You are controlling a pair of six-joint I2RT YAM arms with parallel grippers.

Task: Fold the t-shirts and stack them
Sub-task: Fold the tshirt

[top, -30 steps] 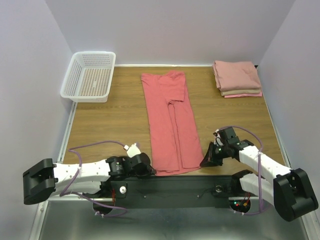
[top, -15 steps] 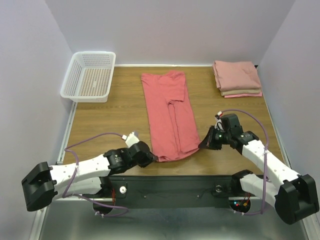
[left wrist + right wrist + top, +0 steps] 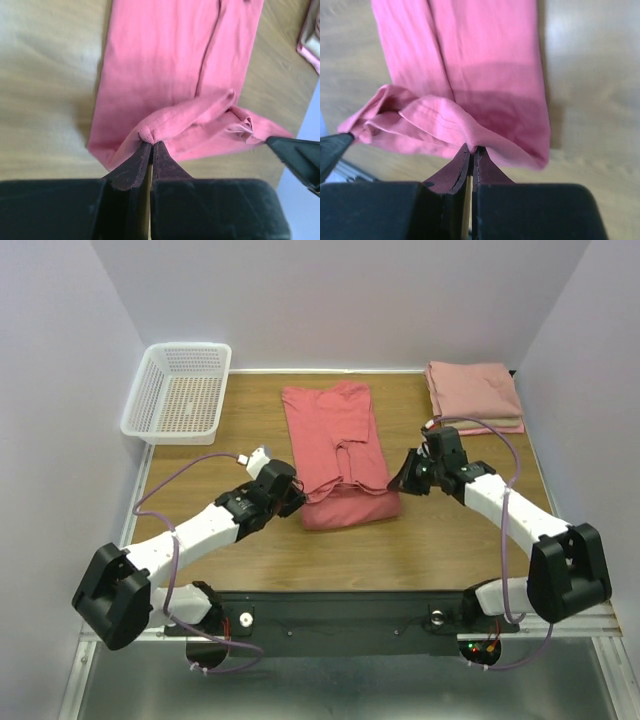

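wooden table (image 3: 400, 550); white lattice basket (image 3: 170, 434) upright in its far-left corner

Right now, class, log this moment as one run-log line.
step: half-fold of coral-red t-shirt | left claw: shut on its hem | right claw: shut on its hem | folded stack: far right corner

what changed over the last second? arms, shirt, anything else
Both arms swept away from their bases toward the far edge. The left gripper and right gripper, each shut on a near hem corner of the coral-red t-shirt, carried the hem up and over, so the shirt's near part is now doubled back over itself. Nothing was let go or newly grasped. The white basket and the folded stack did not move.
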